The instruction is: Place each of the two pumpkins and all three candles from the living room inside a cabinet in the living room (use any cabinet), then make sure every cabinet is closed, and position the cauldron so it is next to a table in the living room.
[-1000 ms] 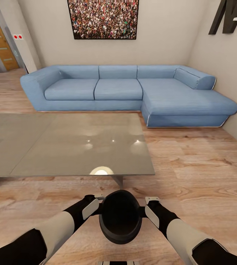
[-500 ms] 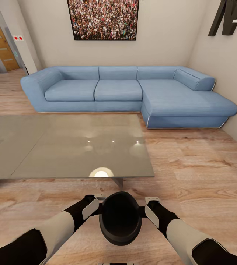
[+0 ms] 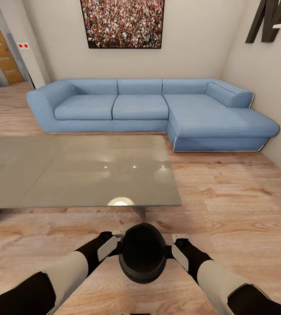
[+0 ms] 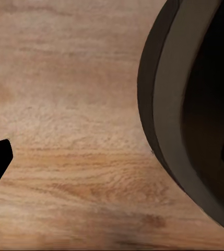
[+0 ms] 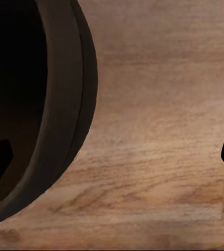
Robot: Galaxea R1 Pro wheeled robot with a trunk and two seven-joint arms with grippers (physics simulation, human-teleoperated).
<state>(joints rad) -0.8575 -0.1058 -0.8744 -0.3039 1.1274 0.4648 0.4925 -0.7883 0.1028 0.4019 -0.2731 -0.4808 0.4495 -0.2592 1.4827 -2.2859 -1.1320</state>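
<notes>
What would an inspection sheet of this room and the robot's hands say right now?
Surface: grey table, top bare; wooden floor.
Job's things: black cauldron between both arms, short of the table.
Clutter: nothing seen.
Grippers: left gripper and right gripper at the cauldron's rim, one on each side; open or shut cannot be told.
Cables: nothing seen.
Surroundings: blue sofa, picture, wooden door.
</notes>
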